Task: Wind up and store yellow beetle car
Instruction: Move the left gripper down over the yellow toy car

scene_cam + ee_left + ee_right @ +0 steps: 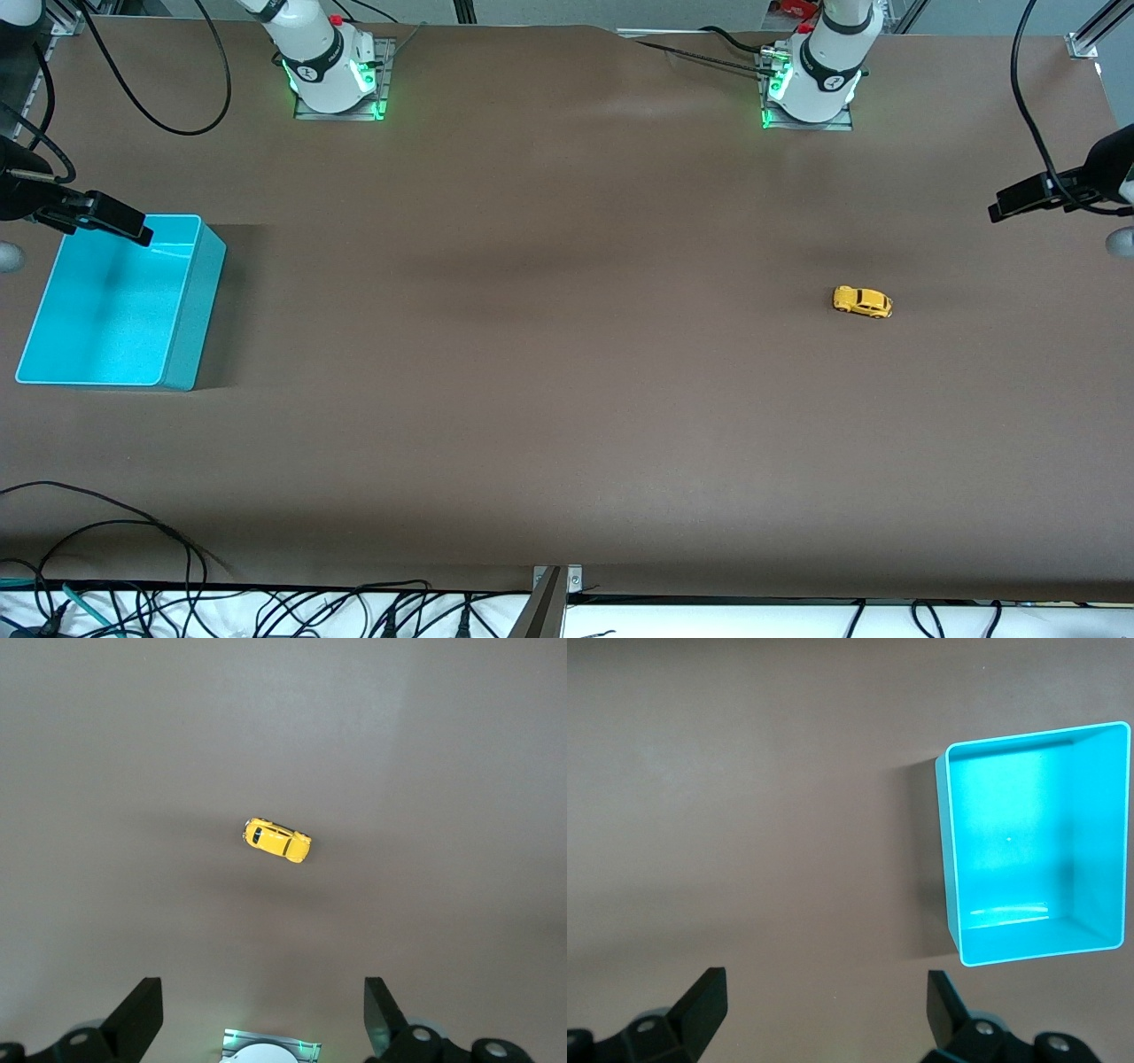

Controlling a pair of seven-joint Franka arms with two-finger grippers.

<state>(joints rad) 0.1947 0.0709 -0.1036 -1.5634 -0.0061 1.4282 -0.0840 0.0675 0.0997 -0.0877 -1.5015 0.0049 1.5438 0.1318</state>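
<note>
the brown counter (549, 372) carries the yellow beetle car (862, 302) untouched toward the left arm's end, well apart from the empty turquoise bin (190, 310). left tool (264, 1014) and right tool (826, 1005) hang spread; winding and storing remain.

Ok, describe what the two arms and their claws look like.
Both arms are white with black joint bands and stand on metal base plates lit by green lights; the right arm has a red button beside its base, and black cables trail past the left arm. Each claw has two black, wedge-shaped fingers: left claw, right claw.
</note>
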